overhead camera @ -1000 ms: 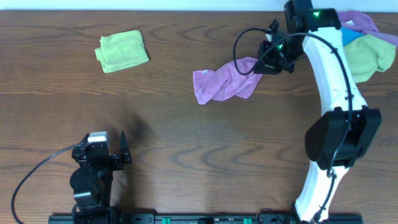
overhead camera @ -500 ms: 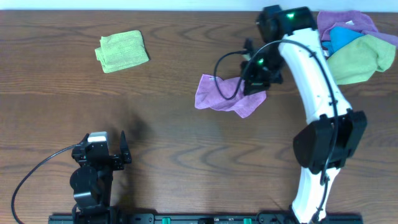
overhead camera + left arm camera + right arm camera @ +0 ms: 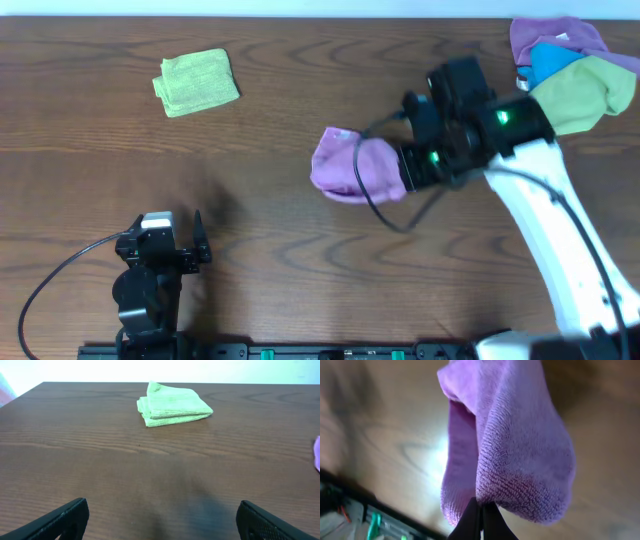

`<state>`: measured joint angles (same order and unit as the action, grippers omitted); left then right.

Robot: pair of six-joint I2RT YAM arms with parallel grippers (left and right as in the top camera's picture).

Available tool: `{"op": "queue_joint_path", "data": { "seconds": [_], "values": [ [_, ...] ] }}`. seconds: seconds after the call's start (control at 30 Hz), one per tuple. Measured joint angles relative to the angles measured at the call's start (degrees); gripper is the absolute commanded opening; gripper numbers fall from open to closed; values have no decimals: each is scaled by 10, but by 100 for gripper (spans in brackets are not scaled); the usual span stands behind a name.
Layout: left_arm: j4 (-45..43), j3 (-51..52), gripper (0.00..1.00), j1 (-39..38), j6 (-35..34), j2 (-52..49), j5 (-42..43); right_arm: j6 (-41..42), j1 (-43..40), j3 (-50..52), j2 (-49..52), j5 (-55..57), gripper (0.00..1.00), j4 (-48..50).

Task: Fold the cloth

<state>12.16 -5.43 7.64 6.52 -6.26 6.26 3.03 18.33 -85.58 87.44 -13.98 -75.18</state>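
The magenta-purple cloth (image 3: 352, 168) hangs bunched from my right gripper (image 3: 405, 170), lifted off the table near its middle right. In the right wrist view the cloth (image 3: 520, 450) droops in a rounded fold, and my right gripper (image 3: 482, 510) is shut on its edge. A sliver of the cloth (image 3: 317, 454) shows at the right edge of the left wrist view. My left gripper (image 3: 180, 250) rests at the front left, far from the cloth. Its fingers (image 3: 160, 520) are wide apart and empty.
A folded lime-green cloth (image 3: 196, 82) lies at the back left, also in the left wrist view (image 3: 172, 404). A pile of cloths (image 3: 570, 65), lavender, blue and lime-green, sits at the back right corner. The right arm's black cable (image 3: 385, 205) loops over the held cloth.
My right gripper has carried the cloth off the table, away from the back right pile toward the front and centre. The cloth went from spread out to a hanging bunch. The left arm has not moved.
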Motion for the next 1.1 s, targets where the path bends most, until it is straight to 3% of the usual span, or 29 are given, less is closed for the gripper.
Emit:
{"op": "queue_joint_path", "data": {
  "seconds": [0.07,0.1,0.13,0.17,0.27,0.43,0.5,0.53,0.57,0.63,0.8,1.1],
  "values": [
    [0,0,95,0,0,0,0,2,0,54,-32,-1,2,-4],
    [0,0,95,0,0,0,0,3,0,79,-45,-1,26,-3],
    [0,0,95,0,0,0,0,9,0,116,-62,-1,78,-4],
    [0,0,96,0,0,0,0,12,0,133,-69,-2,92,-6],
    [0,0,95,0,0,0,0,13,0,166,-79,-13,98,-12],
    [0,0,95,0,0,0,0,13,0,170,-81,-24,99,16],
    [0,0,95,0,0,0,0,13,0,171,-81,-27,90,46],
    [0,0,95,0,0,0,0,13,0,171,-81,-27,76,64],
    [0,0,95,0,0,0,0,14,0,171,-81,-28,46,82],
    [0,0,95,0,0,0,0,17,0,171,-81,-30,5,120],
    [0,0,96,0,0,0,0,19,0,171,-52,-37,1,204],
    [0,0,95,0,0,0,0,19,13,176,109,-92,2,327]
  ]
}}
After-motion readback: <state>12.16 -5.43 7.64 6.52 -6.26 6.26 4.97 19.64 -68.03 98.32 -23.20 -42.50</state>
